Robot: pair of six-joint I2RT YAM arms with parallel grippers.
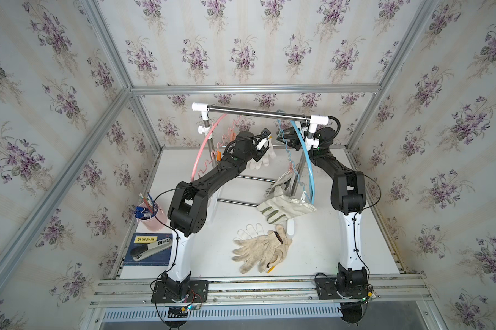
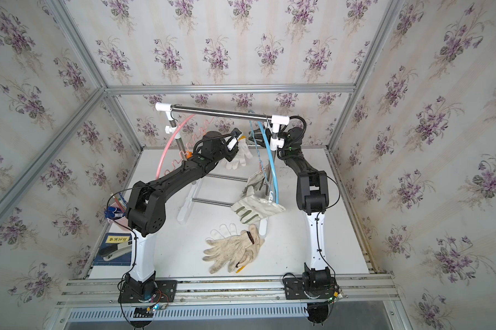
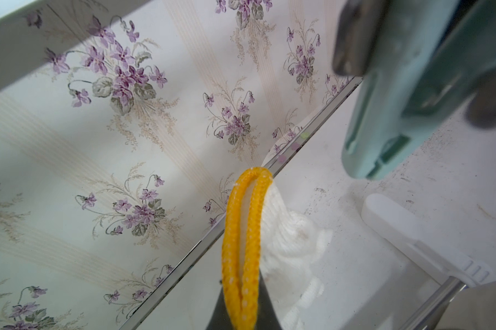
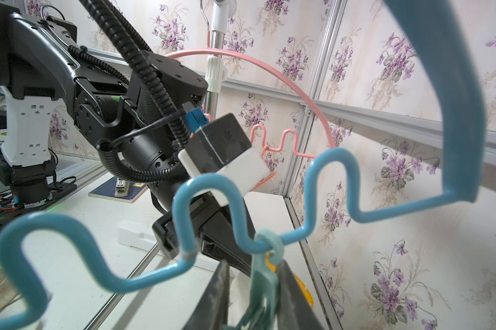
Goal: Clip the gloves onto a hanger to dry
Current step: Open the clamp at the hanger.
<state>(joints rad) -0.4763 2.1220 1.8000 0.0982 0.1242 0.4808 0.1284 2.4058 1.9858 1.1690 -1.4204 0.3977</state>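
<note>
Floral booth, left arm (image 1: 212,177) raised: left gripper (image 3: 242,311) pinches glove (image 3: 286,237) (right gripper (image 4: 256,308), clip (image 3: 384,120)).

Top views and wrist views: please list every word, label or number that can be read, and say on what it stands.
Yellow label on the blue book: dark characters, too blurred to read.
Stapler on that book: small dark label, too small to read.
No other text can be made out.

You had soft, even light, with faint shadows on the tabletop (image 1: 326,243). Both top views bowed at the edges; up close, the clip (image 3: 398,108) and blue hanger (image 4: 461,85) were blurred.
</note>
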